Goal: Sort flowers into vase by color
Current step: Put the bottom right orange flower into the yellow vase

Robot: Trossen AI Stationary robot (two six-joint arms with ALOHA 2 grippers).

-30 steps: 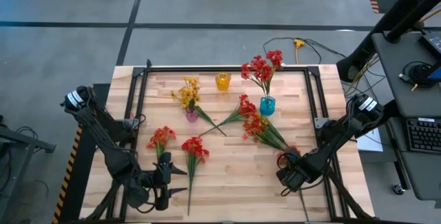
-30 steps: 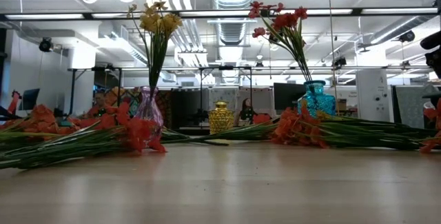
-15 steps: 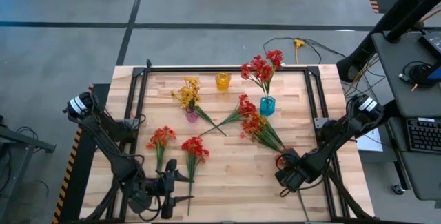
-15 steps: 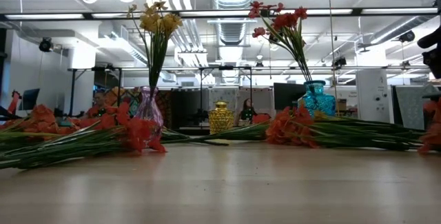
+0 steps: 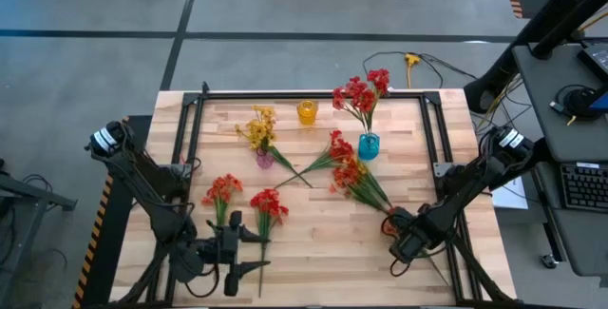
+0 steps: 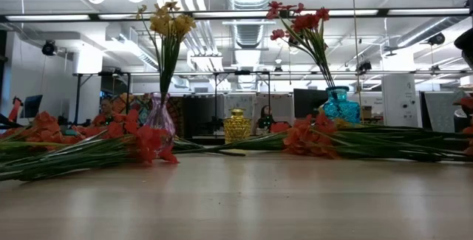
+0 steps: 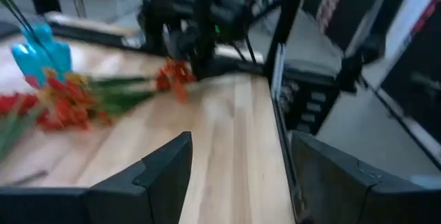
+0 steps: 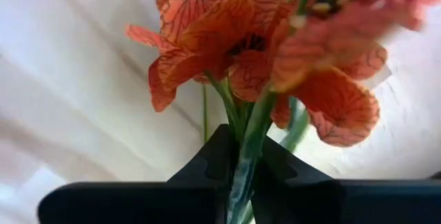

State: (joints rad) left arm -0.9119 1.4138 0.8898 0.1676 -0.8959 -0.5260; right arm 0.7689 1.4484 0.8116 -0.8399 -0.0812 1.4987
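Stems pinched: right gripper [image 8: 244, 165] is closed on the green stem of an orange-red spray [image 8: 234, 31], fingers meeting around it just below the blossoms. In the high view that gripper [image 5: 407, 238] sits near the table's right front, at the stem end of the loose bunch [image 5: 359, 178] lying beside the blue vase [image 5: 369, 144]. A grip high on the stem suits standing the spray upright for a vase mouth, I judge.

Left gripper [image 5: 231, 257] hovers at the near left edge with fingers spread and nothing between them, over the stem end of a red spray [image 5: 267, 204]; another red spray [image 5: 221, 191] lies just beside. Likely it waits its turn.

Blue vase already holds red flowers [image 5: 361, 92]; the purple vase [image 5: 264, 160] holds yellow ones [image 5: 259, 128]. Yellow vase [image 5: 307, 111] stands empty, so sorting is partly done. Several sprays lie flat on the table [image 5: 313, 242].
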